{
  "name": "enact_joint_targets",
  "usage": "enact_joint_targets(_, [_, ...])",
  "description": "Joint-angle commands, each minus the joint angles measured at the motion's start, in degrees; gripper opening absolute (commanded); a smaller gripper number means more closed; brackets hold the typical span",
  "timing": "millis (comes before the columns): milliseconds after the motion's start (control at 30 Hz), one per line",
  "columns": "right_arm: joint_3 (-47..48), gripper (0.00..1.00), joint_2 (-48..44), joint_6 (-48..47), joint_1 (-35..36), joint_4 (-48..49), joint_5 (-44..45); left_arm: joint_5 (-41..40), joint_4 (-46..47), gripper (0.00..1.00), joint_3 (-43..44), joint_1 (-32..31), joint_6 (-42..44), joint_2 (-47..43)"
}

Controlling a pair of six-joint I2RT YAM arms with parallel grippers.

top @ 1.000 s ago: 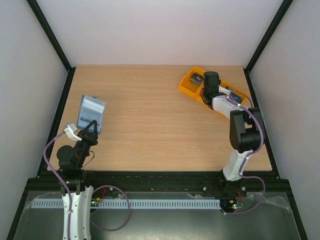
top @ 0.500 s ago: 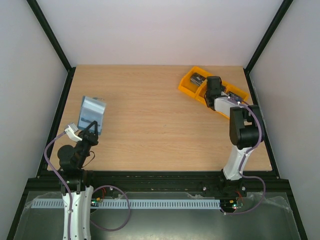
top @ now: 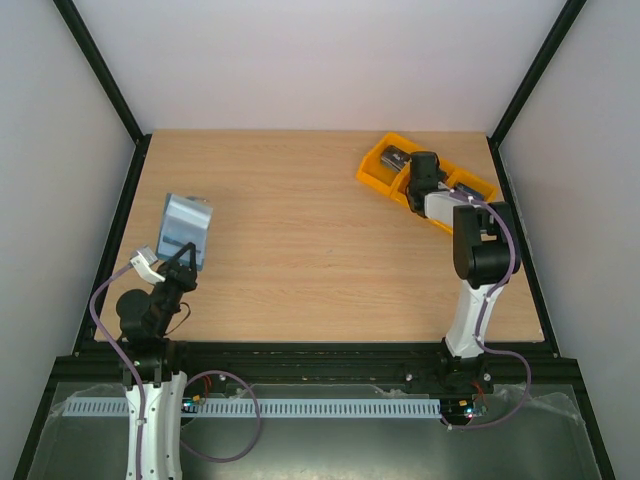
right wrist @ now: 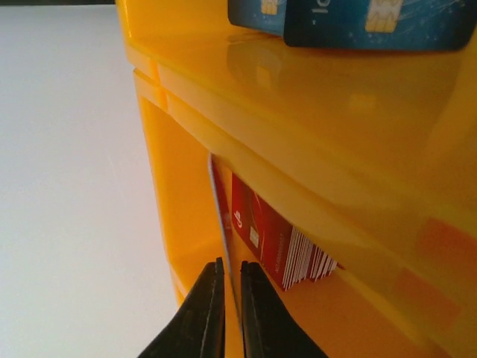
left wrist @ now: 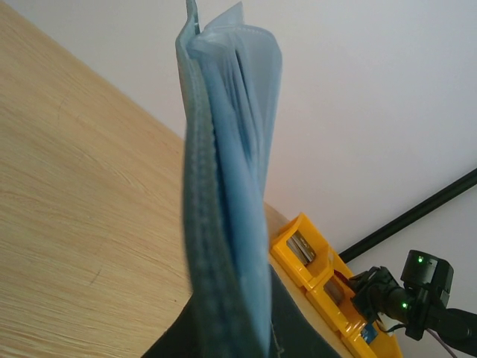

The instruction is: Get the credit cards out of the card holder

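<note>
Entry: right gripper (right wrist: pixel 229 267), closed on one credit card (right wrist: pixel 218 195) seen edge-on, has dropped within the last second into the orange tray (right wrist: pixel 320 97) beside the red cards (right wrist: pixel 264 235), so release seems near; card holder (left wrist: pixel 223 186) unmoved, upright, clamped in the left gripper (top: pixel 182 263).

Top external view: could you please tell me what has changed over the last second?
The right gripper dipped lower into the middle compartment of the orange tray, its elbow swinging slightly left; it stays shut on a thin card beside the red cards. The left gripper still holds the card holder upright, unmoved.
</note>
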Motion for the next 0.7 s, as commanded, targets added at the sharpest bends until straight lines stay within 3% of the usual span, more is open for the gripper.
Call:
enact_joint_targets(0, [1.5,0.14,1.7,1.1,-0.7,-1.9,2.1,0.8,2.2,0.02,-0.7,0.4,-0.5,-1.1])
enact_joint_targets(133, [1.4,0.41,0.9,0.6,-0.8,-1.8,2.0,0.9,2.2,0.02,-0.8,0.4,-0.9,-1.1])
enact_joint_targets(267, [1.5,0.56,-0.1,-0.3,-1.2,-0.6,1.5,1.1,2.2,0.02,-0.7,0.4,-0.9,-1.1])
enact_joint_targets(667, [3.8,0.69,1.3,-1.2,-3.2,3.5,-1.1,1.3,2.4,0.02,-0.8,0.4,-0.8,-1.1])
